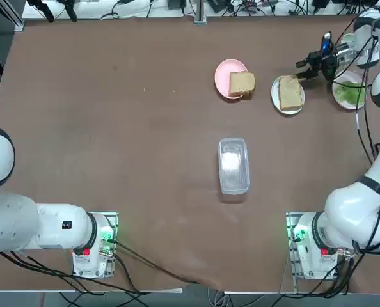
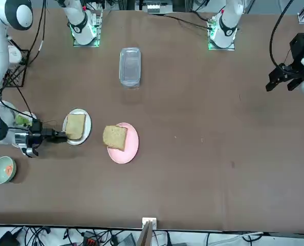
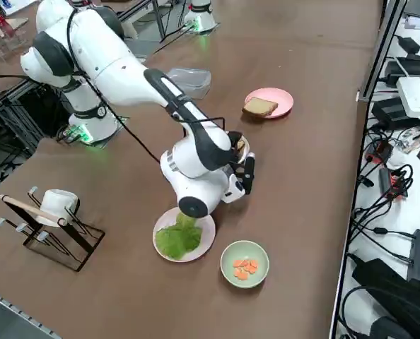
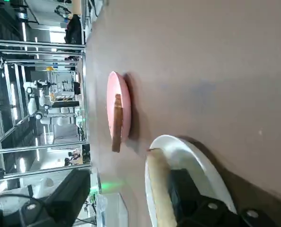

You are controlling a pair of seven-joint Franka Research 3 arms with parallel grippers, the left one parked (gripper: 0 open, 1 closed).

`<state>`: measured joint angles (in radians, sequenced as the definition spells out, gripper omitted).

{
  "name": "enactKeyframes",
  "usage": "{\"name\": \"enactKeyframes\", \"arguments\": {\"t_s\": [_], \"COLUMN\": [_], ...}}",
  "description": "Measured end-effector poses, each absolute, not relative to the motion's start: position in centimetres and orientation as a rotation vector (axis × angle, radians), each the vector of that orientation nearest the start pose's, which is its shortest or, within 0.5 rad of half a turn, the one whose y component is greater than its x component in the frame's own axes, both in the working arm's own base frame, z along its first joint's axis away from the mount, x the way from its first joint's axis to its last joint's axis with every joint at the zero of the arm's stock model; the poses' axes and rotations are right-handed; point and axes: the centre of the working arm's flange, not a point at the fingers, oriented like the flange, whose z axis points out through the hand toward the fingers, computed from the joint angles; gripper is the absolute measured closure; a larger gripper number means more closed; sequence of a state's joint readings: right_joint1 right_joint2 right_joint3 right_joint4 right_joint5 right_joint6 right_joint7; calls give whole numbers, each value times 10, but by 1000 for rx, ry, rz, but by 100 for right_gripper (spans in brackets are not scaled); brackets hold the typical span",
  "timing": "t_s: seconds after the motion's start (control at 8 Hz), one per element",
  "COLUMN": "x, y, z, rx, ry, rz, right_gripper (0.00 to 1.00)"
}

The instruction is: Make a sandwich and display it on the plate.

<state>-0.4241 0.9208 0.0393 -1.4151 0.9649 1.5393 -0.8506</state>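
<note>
Starting on the top view, I'm seeing the right gripper (image 1: 303, 69) hanging over the table's (image 1: 113, 160) far right part, its fingers reaching the rim of the white plate (image 1: 276, 96), where one bread slice (image 1: 291, 91) is lying flat. Toward the middle from it, the second slice (image 1: 242, 83) is sitting half on the pink plate (image 1: 225, 73), overhanging the side that faces the white plate, and the lettuce (image 1: 350, 93) is waiting on its own dish by the right edge. A clear tub (image 1: 233, 165) is sitting mid-table. Going to the front view, the right gripper (image 2: 62, 136) is lying level, with its tips at the white plate (image 2: 88, 125); the bread slice (image 2: 76, 125) is resting there, and a green bowl (image 2: 3, 169) is standing beyond the arm, toward the table's corner. From the right side, the arm is covering most of the white plate, while the lettuce (image 3: 178, 236) is lying just below the wrist, next to the green bowl (image 3: 245, 265) of orange bits. On the wrist camera, I'm reading the claw as spread wide: one finger (image 4: 183, 189) is lying against the bread slice (image 4: 158, 189) on the white plate (image 4: 202, 161), the other is standing well off, and nothing is gripped. No sandwich is stacked yet.
</note>
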Motion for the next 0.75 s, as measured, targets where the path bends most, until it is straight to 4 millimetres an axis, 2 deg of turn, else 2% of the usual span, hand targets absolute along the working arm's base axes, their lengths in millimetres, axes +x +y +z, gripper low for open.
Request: {"name": "enactKeyframes", "arguments": {"t_s": [0.38, 0.75], "x": [656, 674], "y": [-171, -190], "z": [179, 230], "rx": [-1953, -2098], "ry": [-108, -238], "rz": [-7, -35], "right_gripper": [0, 0]}}
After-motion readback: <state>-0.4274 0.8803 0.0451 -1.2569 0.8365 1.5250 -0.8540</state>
